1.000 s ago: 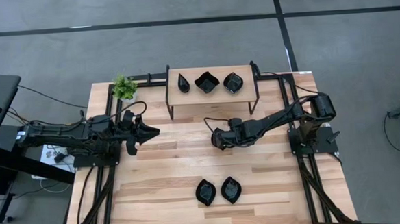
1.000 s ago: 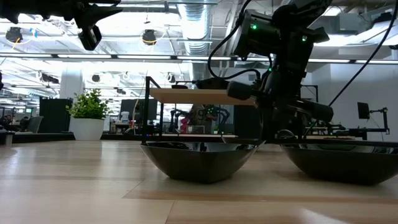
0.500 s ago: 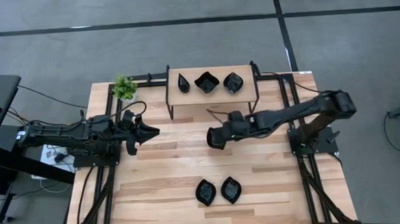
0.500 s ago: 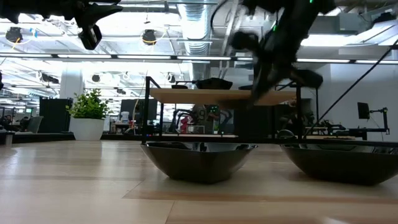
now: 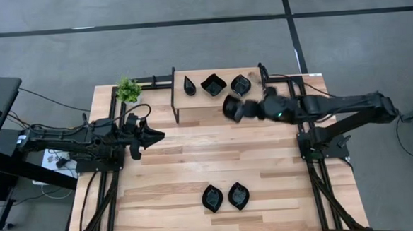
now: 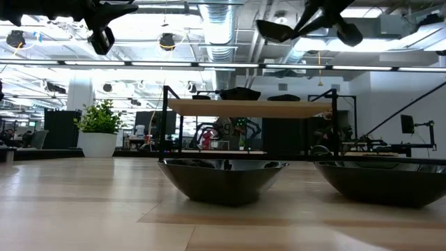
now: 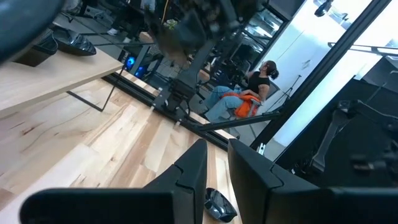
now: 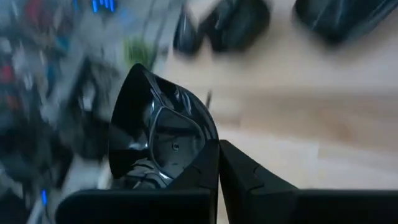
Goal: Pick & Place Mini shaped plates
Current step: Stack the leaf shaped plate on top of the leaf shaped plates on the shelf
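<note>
Pale wood forms the surface (image 5: 167,181). At its left edge the left end effector (image 5: 153,137) hangs above the boards, fingers slightly parted, holding nothing. Three black mini plates (image 5: 213,85) sit on the raised shelf (image 5: 191,98) at the far side; two more plates (image 5: 225,197) rest side by side near the front edge. Right of centre, the right end effector (image 5: 240,108) hovers over the shelf, fingers pinching a black plate (image 8: 155,134) by its rim.

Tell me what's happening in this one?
The right pincer is shut on a black mini plate, carrying it in the air near the raised shelf, which already holds three plates. Two more sit on the table's near side. The left pincer hovers off to the side, holding nothing.
</note>
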You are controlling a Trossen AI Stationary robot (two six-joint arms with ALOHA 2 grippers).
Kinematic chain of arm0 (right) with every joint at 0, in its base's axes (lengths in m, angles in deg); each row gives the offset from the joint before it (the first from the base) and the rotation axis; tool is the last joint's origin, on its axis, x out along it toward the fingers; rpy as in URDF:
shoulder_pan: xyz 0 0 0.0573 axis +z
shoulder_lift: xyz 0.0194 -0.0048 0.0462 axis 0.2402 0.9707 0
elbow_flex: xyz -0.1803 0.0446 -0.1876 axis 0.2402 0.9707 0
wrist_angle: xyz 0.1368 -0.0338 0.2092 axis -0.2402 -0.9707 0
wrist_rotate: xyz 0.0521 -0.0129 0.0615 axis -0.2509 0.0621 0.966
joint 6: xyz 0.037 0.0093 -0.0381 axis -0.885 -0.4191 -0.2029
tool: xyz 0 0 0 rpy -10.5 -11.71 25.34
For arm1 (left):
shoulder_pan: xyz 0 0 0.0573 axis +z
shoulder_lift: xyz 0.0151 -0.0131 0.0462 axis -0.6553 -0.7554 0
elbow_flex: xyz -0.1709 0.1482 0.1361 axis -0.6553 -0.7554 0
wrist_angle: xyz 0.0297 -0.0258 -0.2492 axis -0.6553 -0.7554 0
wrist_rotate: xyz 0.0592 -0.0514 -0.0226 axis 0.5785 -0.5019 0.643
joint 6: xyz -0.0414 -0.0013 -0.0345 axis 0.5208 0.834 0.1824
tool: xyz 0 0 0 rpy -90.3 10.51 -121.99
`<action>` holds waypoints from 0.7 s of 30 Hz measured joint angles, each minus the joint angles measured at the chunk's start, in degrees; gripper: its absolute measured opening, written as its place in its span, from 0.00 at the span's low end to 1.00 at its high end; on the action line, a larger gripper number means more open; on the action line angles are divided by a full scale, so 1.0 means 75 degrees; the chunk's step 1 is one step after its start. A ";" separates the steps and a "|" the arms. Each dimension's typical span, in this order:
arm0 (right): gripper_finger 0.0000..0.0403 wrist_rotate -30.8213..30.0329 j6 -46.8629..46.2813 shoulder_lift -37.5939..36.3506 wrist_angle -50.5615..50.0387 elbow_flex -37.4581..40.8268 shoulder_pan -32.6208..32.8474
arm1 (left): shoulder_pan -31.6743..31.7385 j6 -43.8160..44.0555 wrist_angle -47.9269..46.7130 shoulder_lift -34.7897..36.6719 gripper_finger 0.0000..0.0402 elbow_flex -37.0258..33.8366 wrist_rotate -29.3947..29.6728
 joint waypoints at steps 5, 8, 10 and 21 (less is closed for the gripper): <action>0.00 -0.0377 0.0039 -0.0491 0.0007 0.0000 -0.0954 | 0.0000 0.0000 0.0009 0.0000 0.17 0.0000 0.0000; 0.00 -0.0304 0.0062 -0.0546 0.0005 0.0000 -0.1649 | 0.0003 0.0000 0.0020 0.0000 0.17 0.0000 0.0001; 0.00 0.0059 0.0232 -0.0541 0.0005 0.0000 -0.2152 | 0.0001 0.0000 0.0025 0.0000 0.17 0.0000 0.0003; 0.00 0.1648 0.0635 0.0279 -0.0089 0.0003 -0.3718 | 0.0001 -0.0003 0.0029 0.0000 0.17 0.0000 0.0058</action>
